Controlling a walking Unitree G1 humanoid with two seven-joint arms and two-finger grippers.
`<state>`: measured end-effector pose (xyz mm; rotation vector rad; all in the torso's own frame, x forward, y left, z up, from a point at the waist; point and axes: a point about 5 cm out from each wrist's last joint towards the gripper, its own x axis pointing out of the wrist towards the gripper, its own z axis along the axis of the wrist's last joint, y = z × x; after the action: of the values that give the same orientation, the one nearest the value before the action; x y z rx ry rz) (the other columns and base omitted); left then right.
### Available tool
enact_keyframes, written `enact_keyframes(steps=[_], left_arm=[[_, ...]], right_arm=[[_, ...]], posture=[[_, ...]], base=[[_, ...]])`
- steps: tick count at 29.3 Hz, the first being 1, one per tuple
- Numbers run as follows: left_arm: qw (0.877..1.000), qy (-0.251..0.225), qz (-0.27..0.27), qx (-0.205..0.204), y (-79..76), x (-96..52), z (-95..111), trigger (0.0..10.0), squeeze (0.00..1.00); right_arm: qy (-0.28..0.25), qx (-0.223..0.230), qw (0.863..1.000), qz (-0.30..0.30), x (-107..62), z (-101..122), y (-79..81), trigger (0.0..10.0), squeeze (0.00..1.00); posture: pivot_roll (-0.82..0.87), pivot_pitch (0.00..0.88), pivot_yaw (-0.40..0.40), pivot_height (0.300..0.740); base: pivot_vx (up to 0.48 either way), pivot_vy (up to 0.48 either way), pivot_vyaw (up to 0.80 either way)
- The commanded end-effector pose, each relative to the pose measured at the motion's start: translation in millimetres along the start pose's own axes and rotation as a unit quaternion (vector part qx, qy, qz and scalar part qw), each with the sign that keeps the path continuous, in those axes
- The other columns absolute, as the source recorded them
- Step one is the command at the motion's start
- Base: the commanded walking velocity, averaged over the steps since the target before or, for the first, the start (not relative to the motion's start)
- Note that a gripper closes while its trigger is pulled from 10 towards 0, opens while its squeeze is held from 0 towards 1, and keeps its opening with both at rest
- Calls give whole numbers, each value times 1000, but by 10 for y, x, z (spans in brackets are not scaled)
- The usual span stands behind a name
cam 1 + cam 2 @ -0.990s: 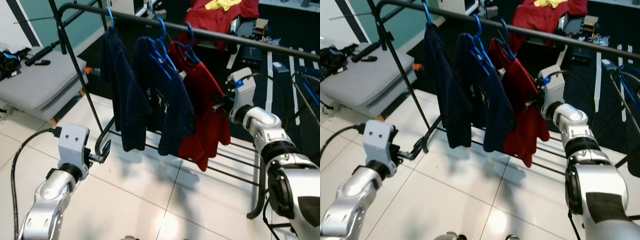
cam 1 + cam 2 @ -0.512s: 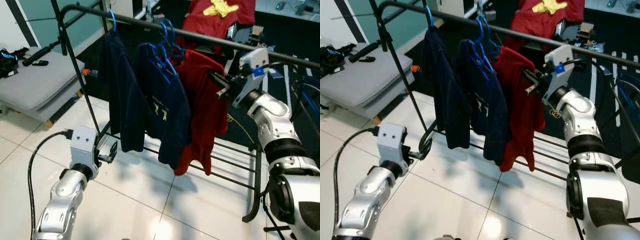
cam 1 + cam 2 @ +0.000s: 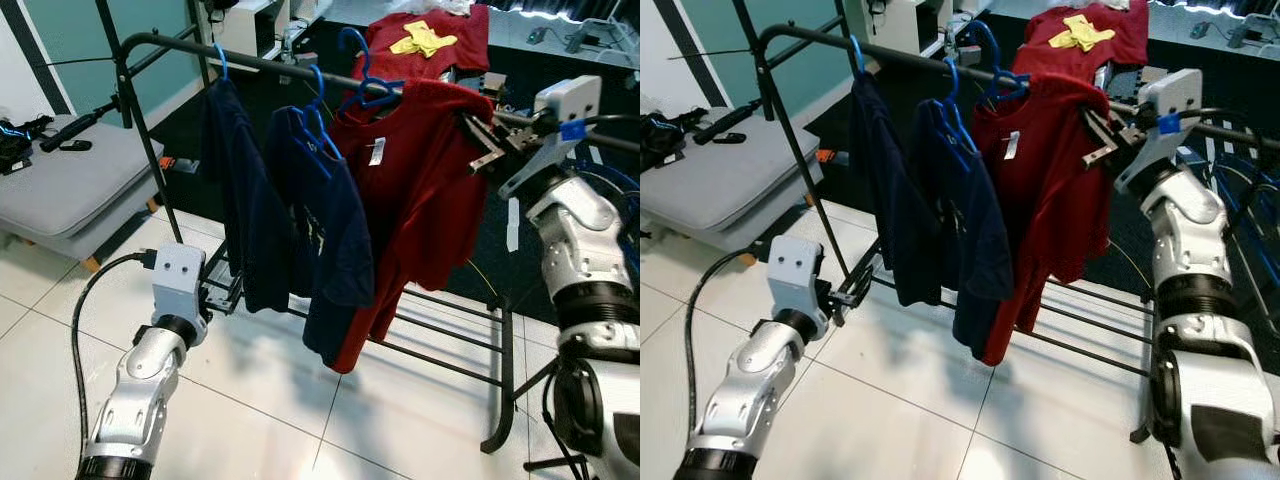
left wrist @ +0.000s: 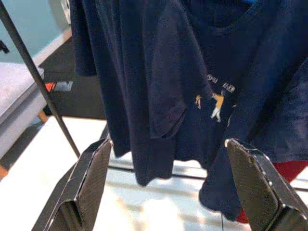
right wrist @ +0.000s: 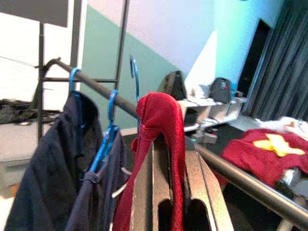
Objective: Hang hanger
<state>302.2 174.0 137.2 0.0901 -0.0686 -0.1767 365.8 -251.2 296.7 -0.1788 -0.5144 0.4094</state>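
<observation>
two navy shirts (image 3: 290, 215), one red shirt (image 3: 420, 200)

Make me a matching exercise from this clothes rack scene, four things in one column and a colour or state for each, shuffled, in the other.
Things:
1. red shirt
2. left claw
3. hangers
4. rack bar

States or colours:
A. black
B. blue
C. open, holding nothing, low by the navy shirts
D. lifted at the shoulder by the right claw

Pairs: 1-D, 2-C, 3-B, 4-A
</observation>
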Motion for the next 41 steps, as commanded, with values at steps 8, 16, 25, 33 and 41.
enact_keyframes(steps=[8, 16, 25, 33, 41], left_arm=[[999, -28, -15, -27, 229, 23, 83, 10000, 0], [990, -84, -77, -78, 358, 90, 364, 10000, 0], [938, -173, -243, -178, 308, 63, 792, 10000, 0], [836, -238, -395, -297, 302, -74, 1143, 10000, 0], [756, -248, -521, -309, 312, -257, 1228, 10000, 0]], right_arm=[[5, 6, 1000, 5, -591, 133, -74, 0, 0], [17, 31, 998, 42, -925, 220, 18, 0, 0], [38, 86, 975, 204, -1199, 459, 524, 0, 0], [-25, 131, 953, 271, -1159, 781, 806, 0, 0], [-82, 169, 927, 324, -1009, 919, 971, 0, 0]], posture=[[54, 54, -17, 740], [25, 56, 8, 740], [-18, 52, 29, 740], [-21, 45, 36, 740], [0, 37, 27, 740]], base=[[0, 0, 0], [0, 0, 0], [0, 0, 0], [0, 0, 0], [0, 0, 0]])
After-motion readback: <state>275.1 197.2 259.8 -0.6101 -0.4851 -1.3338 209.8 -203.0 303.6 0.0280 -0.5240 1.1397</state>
